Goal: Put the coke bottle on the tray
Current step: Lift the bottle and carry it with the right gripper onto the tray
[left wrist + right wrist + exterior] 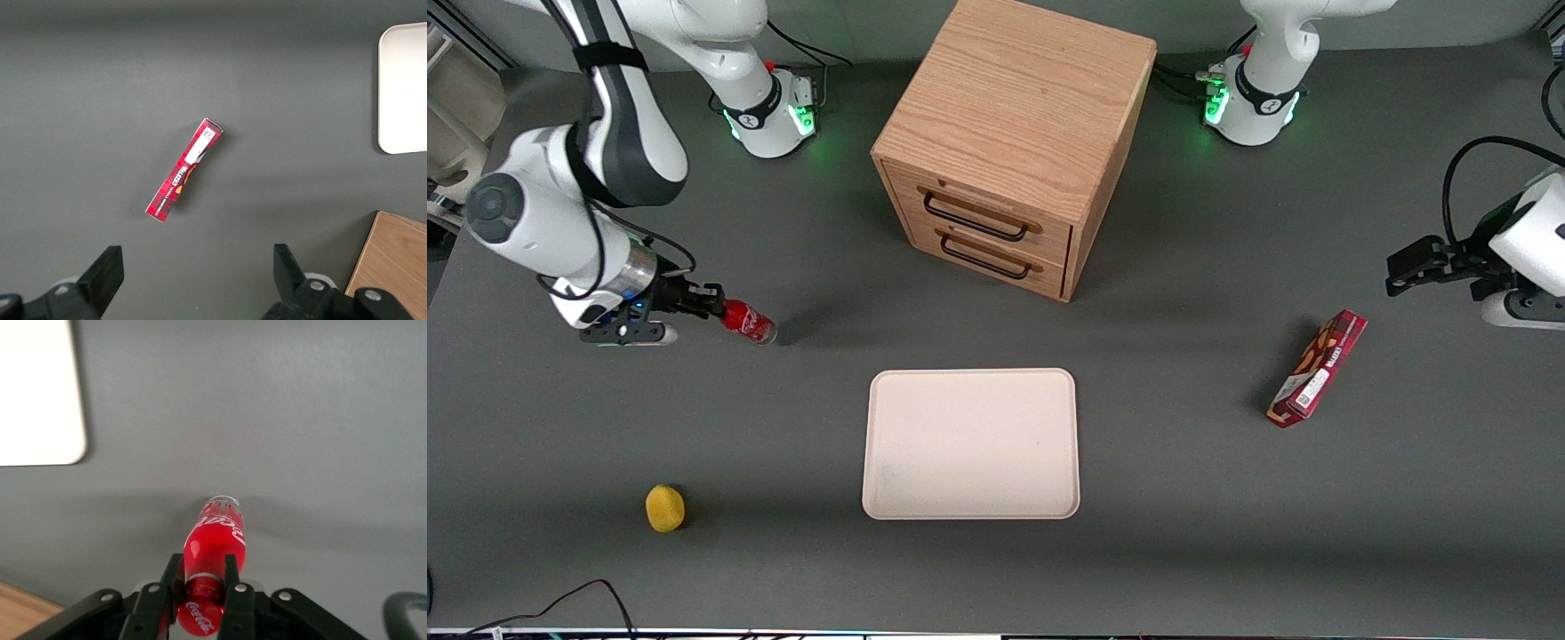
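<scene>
1. Front view: the coke bottle (748, 322) is seen pinched at its neck by the gripper (713, 303) of the working arm. It is held nearly upright, cap toward the arm and clear base pointing down to the table. The bottle is kept toward the working arm's end of the table (1227, 551), well apart from the tray and farther from the camera than the tray's nearest corner. Whether its base is touching the table cannot be told. A wooden cabinet (1009, 142), a red snack box (1318, 368) toward the parked arm's end, and a small yellow object (664, 508) near the table's front edge are also shown.

2. Left wrist view: only the snack box (184, 171), one edge of the tray (403, 87) and a corner of the cabinet (393, 267) are pictured; the bottle is not seen here.

3. Right wrist view: the fingers (235, 587) are shown closed on the bottle (215, 543) just below its red cap, with a rounded corner of the tray (40, 393) in sight across bare table.

4. The step in hand is judged to be the carry to the tray. It would be done well if the bottle were lifted enough to pass over the low rim, brought over the tray's middle, away from the edges, and kept base-down until release. Because the grip is only at the narrow neck, a swing or slip is a risk, so a slow, level move is advised.
</scene>
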Robot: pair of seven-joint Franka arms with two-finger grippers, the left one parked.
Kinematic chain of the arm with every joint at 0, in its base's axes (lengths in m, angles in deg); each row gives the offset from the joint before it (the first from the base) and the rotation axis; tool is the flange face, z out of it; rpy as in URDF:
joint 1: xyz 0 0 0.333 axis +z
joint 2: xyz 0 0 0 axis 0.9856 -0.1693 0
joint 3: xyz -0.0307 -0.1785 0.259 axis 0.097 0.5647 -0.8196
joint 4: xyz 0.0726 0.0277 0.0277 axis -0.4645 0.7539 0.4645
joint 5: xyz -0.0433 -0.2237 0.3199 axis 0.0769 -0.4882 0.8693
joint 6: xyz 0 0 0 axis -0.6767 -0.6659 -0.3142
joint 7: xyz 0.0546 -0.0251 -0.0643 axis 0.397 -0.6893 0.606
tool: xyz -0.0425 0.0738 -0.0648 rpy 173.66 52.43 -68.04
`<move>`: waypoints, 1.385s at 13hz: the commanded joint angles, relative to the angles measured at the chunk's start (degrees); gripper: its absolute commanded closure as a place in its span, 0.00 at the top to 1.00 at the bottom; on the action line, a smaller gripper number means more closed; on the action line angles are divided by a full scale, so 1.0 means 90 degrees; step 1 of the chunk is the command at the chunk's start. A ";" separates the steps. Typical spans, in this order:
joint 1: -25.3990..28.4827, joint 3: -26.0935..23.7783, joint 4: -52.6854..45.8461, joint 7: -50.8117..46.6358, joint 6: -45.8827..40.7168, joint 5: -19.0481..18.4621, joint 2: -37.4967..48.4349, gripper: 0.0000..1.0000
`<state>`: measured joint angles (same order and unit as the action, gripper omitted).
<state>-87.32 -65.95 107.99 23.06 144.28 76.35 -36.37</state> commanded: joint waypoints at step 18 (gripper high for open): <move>0.3325 0.1505 -0.7499 -0.2699 -0.1227 -0.0611 -0.5185 0.00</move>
<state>-57.86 -53.36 44.08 0.37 132.31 70.82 -81.41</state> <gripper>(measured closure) 0.718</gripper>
